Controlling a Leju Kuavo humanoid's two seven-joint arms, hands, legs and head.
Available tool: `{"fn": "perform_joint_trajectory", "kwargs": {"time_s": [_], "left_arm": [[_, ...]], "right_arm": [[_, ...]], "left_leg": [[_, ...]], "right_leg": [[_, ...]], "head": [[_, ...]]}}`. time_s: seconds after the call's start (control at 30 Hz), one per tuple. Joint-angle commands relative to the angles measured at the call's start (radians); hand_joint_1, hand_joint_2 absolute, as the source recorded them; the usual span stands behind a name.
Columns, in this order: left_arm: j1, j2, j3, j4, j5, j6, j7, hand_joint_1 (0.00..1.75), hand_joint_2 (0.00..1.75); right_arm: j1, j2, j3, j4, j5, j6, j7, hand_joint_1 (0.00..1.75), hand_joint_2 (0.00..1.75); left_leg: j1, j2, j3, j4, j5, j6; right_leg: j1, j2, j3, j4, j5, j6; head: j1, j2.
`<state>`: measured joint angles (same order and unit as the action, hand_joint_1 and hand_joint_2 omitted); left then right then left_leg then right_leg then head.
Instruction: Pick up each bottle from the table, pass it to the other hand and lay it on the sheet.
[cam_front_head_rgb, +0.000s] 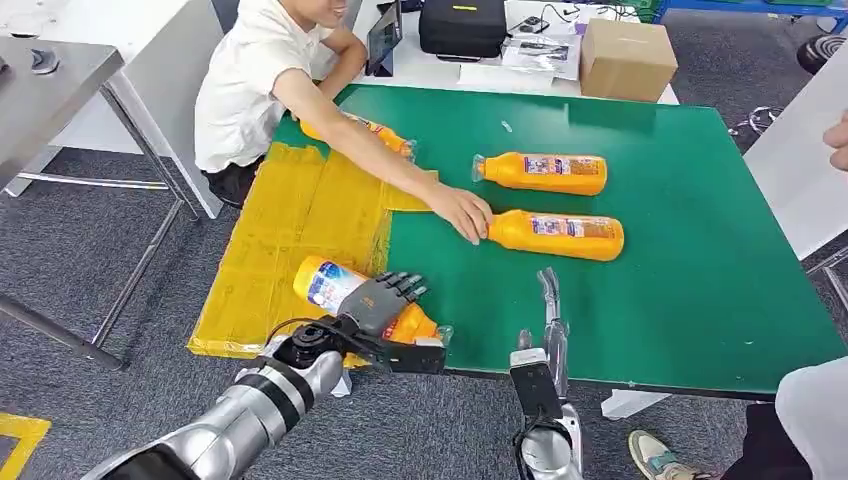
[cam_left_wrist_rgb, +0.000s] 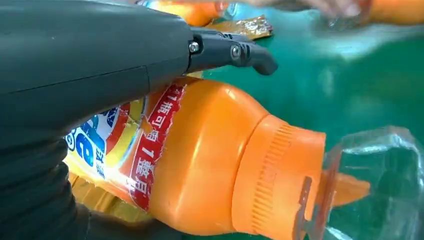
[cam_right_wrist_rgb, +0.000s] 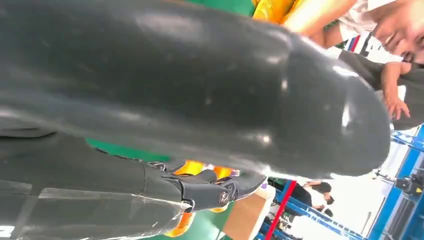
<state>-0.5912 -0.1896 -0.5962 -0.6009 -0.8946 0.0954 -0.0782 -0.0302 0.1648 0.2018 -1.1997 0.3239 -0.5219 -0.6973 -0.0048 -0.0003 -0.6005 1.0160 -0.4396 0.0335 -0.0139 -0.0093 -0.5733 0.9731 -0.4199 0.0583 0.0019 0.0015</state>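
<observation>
Orange plastic makes up the nearest bottle (cam_front_head_rgb: 345, 297), which lies on its side at the near edge of the green surface (cam_front_head_rgb: 690, 270), its base over the yellow sheet (cam_front_head_rgb: 290, 230) and its clear cap toward the robot's right; the long axis runs slantwise, base farther and cap nearer. Its label is blue, yellow and white with a red strip of Chinese characters too tilted to read; the neck is ribbed under the transparent cap. The left robot hand (cam_front_head_rgb: 385, 300) lies over the bottle's middle, dark fingers draped across the top; whether they truly grip it I cannot tell. The right robot hand (cam_front_head_rgb: 549, 300) stands edge-on at the near rim of the surface, fingers straight and pointing away, holding nothing.

Two more orange bottles lie on the bare green: the far one (cam_front_head_rgb: 545, 172) and the nearer one (cam_front_head_rgb: 560, 234), both with long axes almost parallel to the near edge and caps toward the sheet. A person's hand (cam_front_head_rgb: 463, 212) touches the cap end of the nearer one. A fourth bottle (cam_front_head_rgb: 385, 137) lies at the sheet's far edge, partly behind the person's arm. The sheet looks crinkled and glossy, taped in panels; a cardboard box (cam_front_head_rgb: 627, 58) sits beyond.
</observation>
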Motion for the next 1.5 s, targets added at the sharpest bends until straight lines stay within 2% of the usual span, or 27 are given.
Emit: {"fn": "perform_joint_trajectory", "kwargs": {"time_s": [0.03,0.3,0.57,0.83,0.9,1.07,1.23,1.33,1.5], "left_arm": [[-0.039,-0.008,0.074,0.110,0.125,-0.032,-0.014,0.00,1.75],[-0.052,-0.015,0.124,0.099,0.294,-0.115,-0.072,0.00,1.75],[-0.056,-0.008,-0.001,0.028,0.340,-0.181,-0.083,0.00,1.75],[-0.057,0.008,-0.035,-0.005,0.342,-0.180,-0.083,0.00,1.75],[-0.048,0.014,-0.050,-0.034,0.346,-0.139,-0.096,0.00,1.75],[0.059,0.038,-0.093,-0.290,0.326,0.009,-0.149,0.00,1.75],[0.132,0.072,-0.125,-0.452,0.321,0.043,-0.160,0.00,1.75],[0.141,0.076,-0.128,-0.474,0.323,0.045,-0.162,0.00,1.75],[0.299,0.132,-0.113,-0.752,0.418,0.060,-0.199,0.00,1.75]], "right_arm": [[-0.031,-0.001,-0.018,0.070,-0.010,0.002,-0.001,0.00,0.00],[-0.047,-0.014,0.021,0.084,-0.037,-0.021,-0.001,0.00,0.00],[-0.050,-0.028,0.039,0.090,-0.057,-0.043,-0.001,0.00,0.00],[-0.046,-0.033,0.042,0.088,-0.057,-0.052,-0.001,0.00,0.00],[-0.041,-0.034,0.045,0.083,-0.055,-0.058,-0.001,0.00,0.00],[-0.013,-0.043,0.047,0.059,-0.053,-0.071,-0.001,0.00,0.00],[-0.002,-0.054,0.058,0.047,-0.053,-0.088,-0.001,0.00,0.00],[-0.002,-0.056,0.059,0.046,-0.053,-0.091,-0.001,0.00,0.00],[0.044,-0.062,0.108,-0.014,-0.023,-0.138,-0.001,0.00,0.00]], "left_leg": [[0.001,0.001,0.002,-0.001,0.000,-0.001],[0.001,0.002,0.002,0.000,-0.001,-0.002],[0.001,0.000,0.003,0.000,-0.001,-0.002],[0.001,0.001,0.002,0.000,-0.001,-0.002],[0.001,0.001,0.001,0.000,-0.001,-0.002],[0.000,0.001,0.002,-0.001,-0.001,-0.002],[0.000,0.002,0.003,-0.001,-0.002,-0.002],[0.000,0.001,0.000,-0.001,-0.001,-0.002],[0.000,0.003,0.001,-0.001,-0.002,-0.002]], "right_leg": [[0.001,0.002,0.001,-0.001,0.000,-0.001],[0.001,0.003,0.001,0.000,0.000,-0.002],[0.001,0.001,0.002,0.000,-0.001,-0.002],[0.001,0.002,0.002,0.000,0.000,-0.002],[0.001,0.002,0.001,0.000,0.000,-0.002],[0.001,0.001,0.001,0.000,-0.001,-0.002],[0.000,0.002,0.003,0.000,-0.001,-0.002],[0.000,0.002,0.000,0.000,0.000,-0.001],[0.000,0.004,0.000,0.000,-0.001,-0.002]], "head": [[0.000,0.000],[0.000,0.000],[0.000,0.000],[0.000,0.000],[0.000,0.000],[0.000,0.000],[0.000,0.000],[0.000,0.000],[0.000,0.000]]}}
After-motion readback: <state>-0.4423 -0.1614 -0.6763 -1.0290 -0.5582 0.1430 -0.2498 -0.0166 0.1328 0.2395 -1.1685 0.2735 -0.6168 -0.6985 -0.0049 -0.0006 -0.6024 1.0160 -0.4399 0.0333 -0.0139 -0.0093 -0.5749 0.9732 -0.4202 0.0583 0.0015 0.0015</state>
